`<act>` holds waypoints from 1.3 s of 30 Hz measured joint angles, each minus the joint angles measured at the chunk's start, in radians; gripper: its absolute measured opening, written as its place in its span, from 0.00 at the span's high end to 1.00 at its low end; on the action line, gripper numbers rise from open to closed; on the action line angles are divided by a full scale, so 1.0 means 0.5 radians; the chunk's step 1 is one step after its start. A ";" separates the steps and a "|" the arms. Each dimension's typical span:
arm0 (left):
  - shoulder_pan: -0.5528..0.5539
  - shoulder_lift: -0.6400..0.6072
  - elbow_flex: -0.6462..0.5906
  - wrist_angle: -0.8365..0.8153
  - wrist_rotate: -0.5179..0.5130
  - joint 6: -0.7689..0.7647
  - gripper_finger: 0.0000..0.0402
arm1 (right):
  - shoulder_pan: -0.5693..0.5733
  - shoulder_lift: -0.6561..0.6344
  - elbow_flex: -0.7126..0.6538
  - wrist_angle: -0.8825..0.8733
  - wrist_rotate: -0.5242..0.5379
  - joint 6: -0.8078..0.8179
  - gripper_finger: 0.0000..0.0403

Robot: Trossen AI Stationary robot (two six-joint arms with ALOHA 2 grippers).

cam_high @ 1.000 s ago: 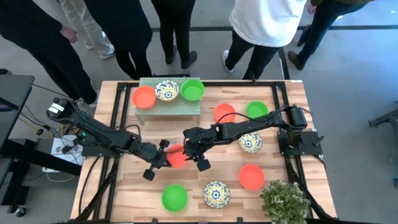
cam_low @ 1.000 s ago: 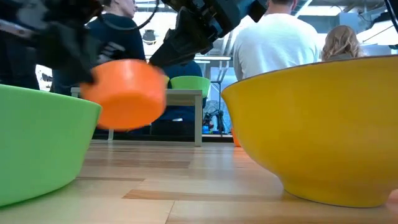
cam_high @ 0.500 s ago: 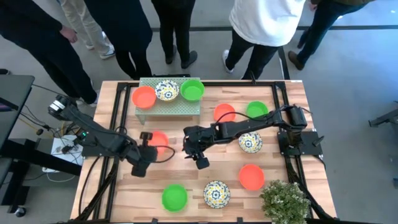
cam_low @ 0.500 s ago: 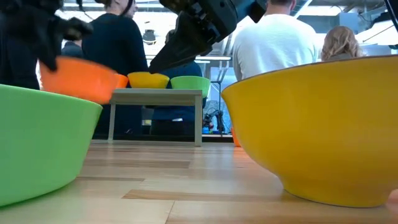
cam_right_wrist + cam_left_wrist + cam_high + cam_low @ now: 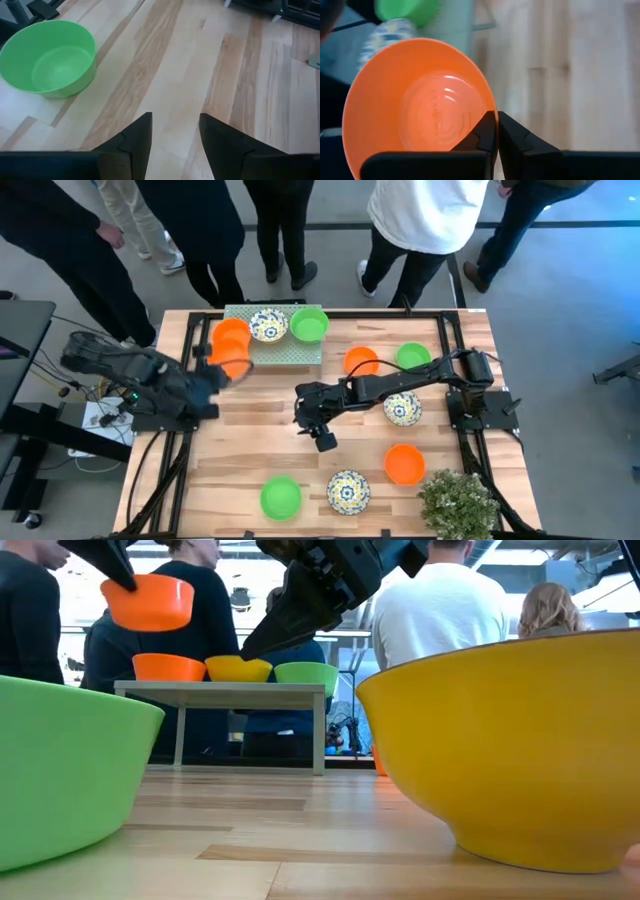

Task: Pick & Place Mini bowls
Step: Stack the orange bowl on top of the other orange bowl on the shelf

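My left gripper [image 5: 496, 131] is shut on an orange mini bowl [image 5: 233, 361] and holds it in the air at the table's far left. The bowl hangs just over the near left edge of a small green-topped stand [image 5: 290, 350]. On the stand sit an orange bowl [image 5: 168, 667], a floral bowl [image 5: 268, 326] and a green bowl [image 5: 309, 324]. My right gripper [image 5: 312, 425] hangs open over the table's middle with nothing between its fingers. A green bowl [image 5: 50, 57] stands on the wood ahead of it. My left gripper pinches the orange bowl's rim [image 5: 493, 114] with one finger inside the bowl and one outside. The fingers come slanting down from the table's left. The bowl [image 5: 150, 600] is lifted clear, mouth up and nearly level, above the orange bowl on the stand.
More bowls stand on the table: orange [image 5: 361, 361] and green [image 5: 412, 357] at the far right, floral [image 5: 402, 409] and orange [image 5: 404, 463] on the right, floral [image 5: 348, 491] and green [image 5: 280, 497] near the front edge. A bushy plant [image 5: 458, 500] fills the near right corner. People stand behind the far edge.
My left gripper has carried the orange bowl from beside my right gripper at the table's middle up and toward the far left, up to the stand. The bowl, tipped a second ago, now sits nearly level above the stand's orange bowl. My right arm has kept still.
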 joint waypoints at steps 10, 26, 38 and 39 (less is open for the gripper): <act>0.869 -0.093 0.000 0.023 0.100 0.581 0.98 | -0.002 0.002 0.000 0.001 0.000 -0.003 0.61; 1.716 0.147 0.000 0.296 0.783 1.142 0.98 | -0.077 0.002 0.000 0.015 -0.006 -0.003 0.62; 1.745 0.308 0.000 0.304 0.786 1.166 0.97 | -0.073 0.002 0.000 -0.048 -0.007 0.000 0.64; 1.745 0.313 0.000 0.306 0.785 1.166 0.97 | -0.073 0.002 0.000 -0.051 -0.007 0.003 0.64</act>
